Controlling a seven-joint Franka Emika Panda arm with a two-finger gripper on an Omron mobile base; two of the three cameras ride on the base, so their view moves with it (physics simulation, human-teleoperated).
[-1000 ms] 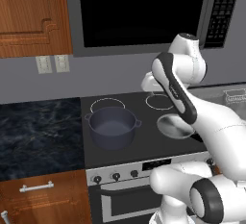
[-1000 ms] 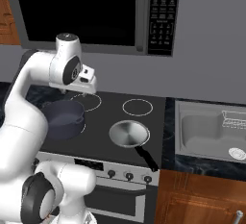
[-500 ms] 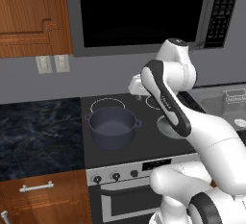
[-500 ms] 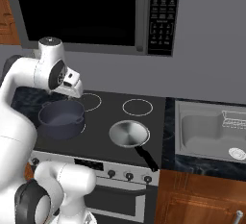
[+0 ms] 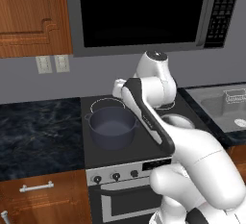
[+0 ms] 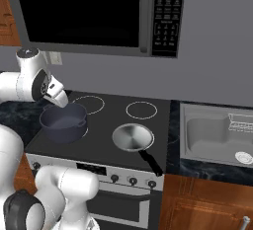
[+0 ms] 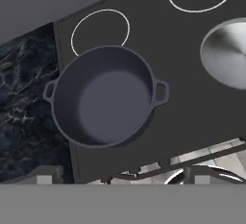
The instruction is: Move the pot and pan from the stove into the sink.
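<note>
pot: We see the deep round dark blue-grey pot with two small loop handles on the front-left burner of the flat black glass stove; in the hand view it lies straight ahead of the camera, a little toward 10 o'clock of centre.

pot handles: In the hand view one loop sits at the pot's 9 o'clock and the other at its 3 o'clock, so the handle axis runs almost straight across that view, tipped slightly. We judge that the grip turns on this line.

gripper: The white arm's gripper hovers above the pot, just over its rim at about 11 o'clock in the right base view, apart from it. Its jaws stand wide and carry nothing.

pan: The small shallow shiny silver frying pan with a straight black handle sits on the front-right burner, at 3 o'clock from the pot and well apart from the gripper. Its handle points toward 5 o'clock, out over the stove's front edge.

sink: The rectangular stainless steel sink lies at 3 o'clock of the stove, set in the dark marbled table, beyond the pan.

coming move: We judge the pot is the nearer target; the gripper needs to come down onto the rim or a loop, then carry toward 3 o'clock.
</note>
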